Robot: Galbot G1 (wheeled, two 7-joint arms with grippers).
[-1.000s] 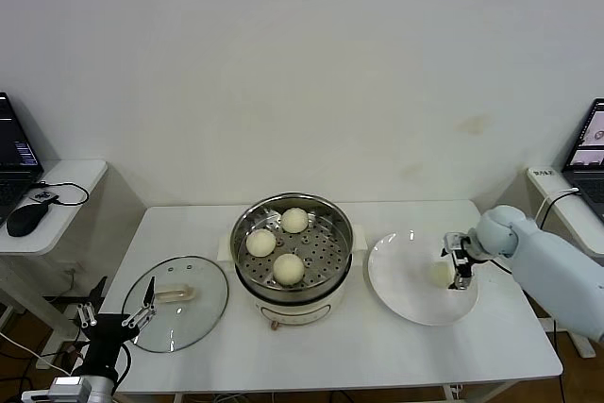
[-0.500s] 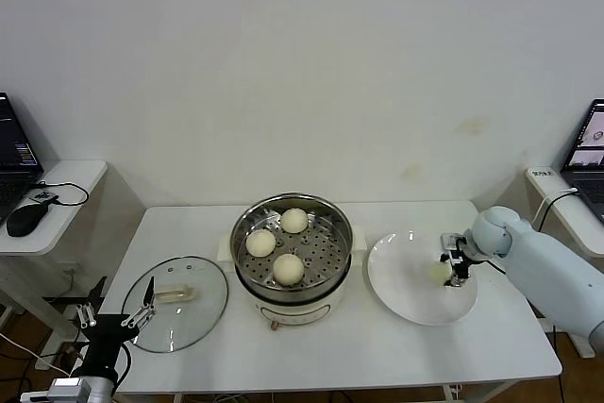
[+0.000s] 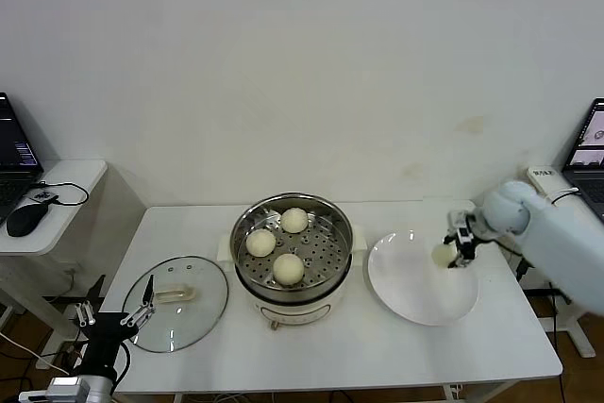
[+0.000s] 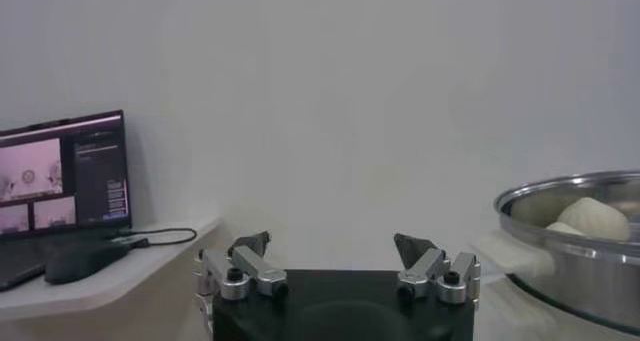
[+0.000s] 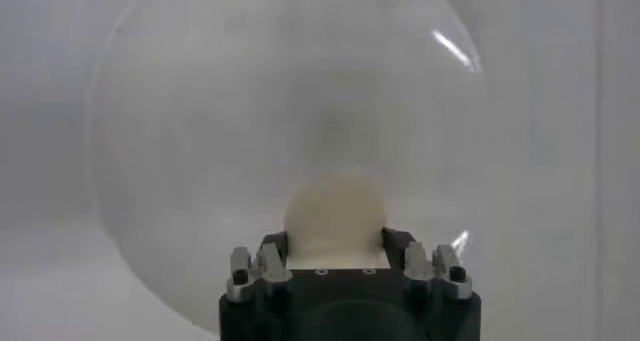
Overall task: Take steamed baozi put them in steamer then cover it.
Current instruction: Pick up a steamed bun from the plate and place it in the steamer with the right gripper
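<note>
**Op:** Hand status, right side?

**Obs:** Right hand (image 3: 455,252) is closed on one steamed baozi (image 3: 443,255), holding it above the white plate (image 3: 415,294). Your wrist view shows the bun (image 5: 334,213) pinched between both fingers, plate well below it.

**Op:** Other buns?

**Obs:** Three steamed baozi sit in the steamer (image 3: 334,217) on the perforated tray: one at the back (image 3: 294,220), one to the left (image 3: 260,243), one at the front (image 3: 288,269). They lie apart from one another. Steamer stands mid-bench (image 3: 377,346), just left of the plate.

**Op:** Cover?

**Obs:** Cover (image 3: 179,301) lies flat on the bench left of the steamer, handle up, close to the pot's base; whether they touch, cannot tell.

**Op:** Left hand?

**Obs:** Your left hand (image 3: 115,316) is parked high at the bench's front-left corner, fingers spread wide, gripping nothing. Its wrist view shows the steamer's rim (image 4: 570,235) off to one side with a bun peeking over it.
</note>
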